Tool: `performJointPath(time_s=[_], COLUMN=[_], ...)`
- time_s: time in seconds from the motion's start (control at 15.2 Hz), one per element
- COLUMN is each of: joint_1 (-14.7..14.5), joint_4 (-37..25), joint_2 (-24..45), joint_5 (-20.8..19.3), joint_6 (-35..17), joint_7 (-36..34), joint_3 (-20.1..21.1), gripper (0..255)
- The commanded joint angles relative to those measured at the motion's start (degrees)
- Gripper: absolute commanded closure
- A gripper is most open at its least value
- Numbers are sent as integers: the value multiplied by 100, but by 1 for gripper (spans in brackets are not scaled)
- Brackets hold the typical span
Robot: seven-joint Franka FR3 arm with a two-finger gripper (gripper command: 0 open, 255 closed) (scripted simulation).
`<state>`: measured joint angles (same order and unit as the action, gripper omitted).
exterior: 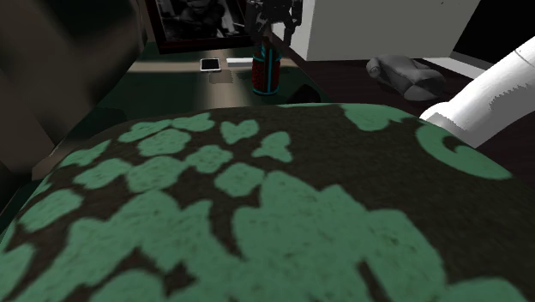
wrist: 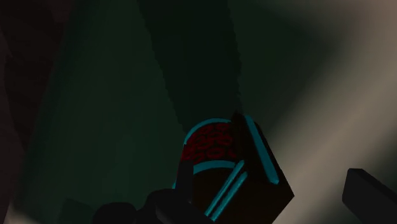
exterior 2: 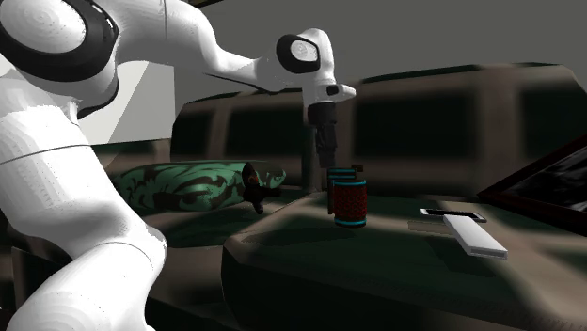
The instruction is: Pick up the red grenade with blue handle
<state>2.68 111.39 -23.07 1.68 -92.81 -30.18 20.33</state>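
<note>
Open tabletop (exterior 2: pixel 376 259) around grenade (exterior 2: pixel 348 202) (phone (exterior 2: pixel 452 214) apart)

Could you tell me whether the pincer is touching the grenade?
Cannot tell: in the second exterior view the pincer ends right at the grenade, neither contact nor gap plain.

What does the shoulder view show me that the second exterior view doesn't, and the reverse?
Of the two, the shoulder view adds a grey lumpy object right of the red grenade and a black area at its upper right. The second exterior view adds the arm's broad lower links and a dark joint. Both share the claw over the red grenade, the phone, the white flat bar and the green-patterned cushion.
</note>
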Motion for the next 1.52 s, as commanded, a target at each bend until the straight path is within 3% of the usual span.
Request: performJointPath(time_s=[0.0, 0.13, 0.2, 0.79, 1.45], joint_1=[-3, -5, -6, -5, 44], joint_4=[195, 249, 258, 249, -746], joint_2=[-30, -40, -50, -40, 197], joint_5=[7, 11, 13, 11, -65], joint_6=[-170, -213, -213, -213, 553], joint_7=[9, 9, 15, 8, 13], joint_3=[-6, -5, -10, -5, -6], gripper=[0, 0, 255, 255, 255])
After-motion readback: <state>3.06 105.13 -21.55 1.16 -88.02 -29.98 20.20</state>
